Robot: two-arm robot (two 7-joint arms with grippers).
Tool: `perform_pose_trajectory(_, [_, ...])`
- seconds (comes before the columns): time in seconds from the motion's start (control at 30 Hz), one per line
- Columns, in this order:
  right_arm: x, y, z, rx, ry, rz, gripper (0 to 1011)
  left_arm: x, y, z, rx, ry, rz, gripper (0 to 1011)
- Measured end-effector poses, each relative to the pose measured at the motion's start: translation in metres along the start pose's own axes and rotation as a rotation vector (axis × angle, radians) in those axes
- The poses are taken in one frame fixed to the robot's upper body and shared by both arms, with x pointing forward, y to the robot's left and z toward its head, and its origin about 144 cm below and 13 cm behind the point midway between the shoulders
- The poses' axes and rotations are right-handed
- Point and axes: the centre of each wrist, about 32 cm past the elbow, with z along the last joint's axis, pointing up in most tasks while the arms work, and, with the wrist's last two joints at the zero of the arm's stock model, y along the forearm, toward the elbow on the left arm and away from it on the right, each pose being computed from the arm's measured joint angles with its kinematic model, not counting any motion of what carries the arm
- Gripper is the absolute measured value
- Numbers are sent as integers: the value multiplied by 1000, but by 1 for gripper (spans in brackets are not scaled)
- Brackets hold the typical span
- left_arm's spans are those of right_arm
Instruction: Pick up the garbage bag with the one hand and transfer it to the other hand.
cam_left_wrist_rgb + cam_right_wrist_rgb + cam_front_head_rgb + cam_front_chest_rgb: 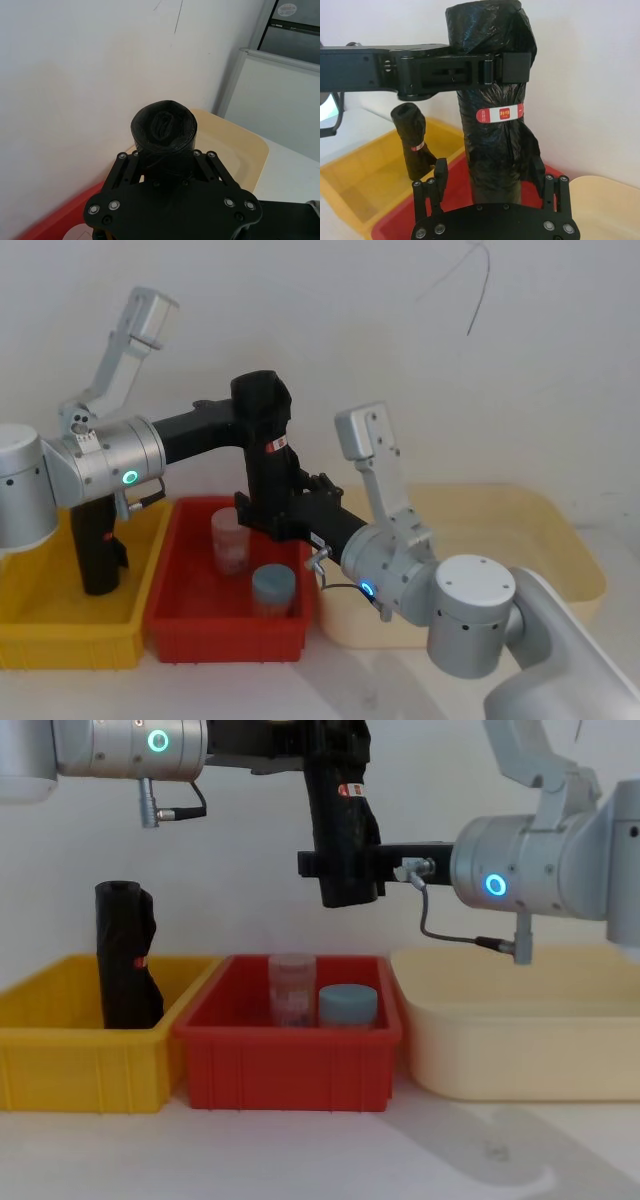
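on the far side of the counter [320,1150] stood three bins in a row: yellow bin [80,1070] at the left, red bin [290,1070] in the middle, cream bin [520,1050] at the right. the red bin held a clear jar [291,985] and a blue-lidded jar [348,1002]. above it hung the garbage bag [492,135], upright and clear of everything below. the right hand [489,165], blue-ringed, reached in from the right and straddled the bag's lower part below the label [500,114]; it looked open, with one finger [440,175] showing a gap to the plastic and the other at a loose flap. higher and farther back, the left hand [165,152], green-ringed, was clamped on the bag's upper part and seemed to carry all its weight. a spare roll [125,960] leaned in the yellow bin at the far left. the main risk, as i judged it, was timing: if the left hand let go before the right had closed firmly, the bag would drop onto the jars. closing on the loose flap and not on the roll's core could let it slip, and a low grip could let the tall roll tip. pulling away while both hands gripped could tear the plastic.
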Motion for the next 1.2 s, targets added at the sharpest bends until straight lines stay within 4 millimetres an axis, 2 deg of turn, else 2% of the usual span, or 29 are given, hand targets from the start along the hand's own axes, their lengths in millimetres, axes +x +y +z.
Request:
perform_pose_trajectory(0.47, [1,20,0,-1,-1,-10,1001,0,0,0,0,0,0,359])
perform_pose_trajectory(0.6, [1,23,0,-2,-1,-12,962,0,0,0,0,0,0,359])
perform_pose_trajectory(0.97, [1,28,0,-3,-2,-15,660,0,0,0,0,0,0,359])
perform_pose_trajectory(1.0, [1,29,0,-3,-2,-15,598,0,0,0,0,0,0,359])
perform_pose_trajectory(1.1, [1,29,0,-3,-2,-15,528,0,0,0,0,0,0,359])
perform_pose_trajectory(1.2, [1,30,0,-3,-2,-15,528,0,0,0,0,0,0,359])
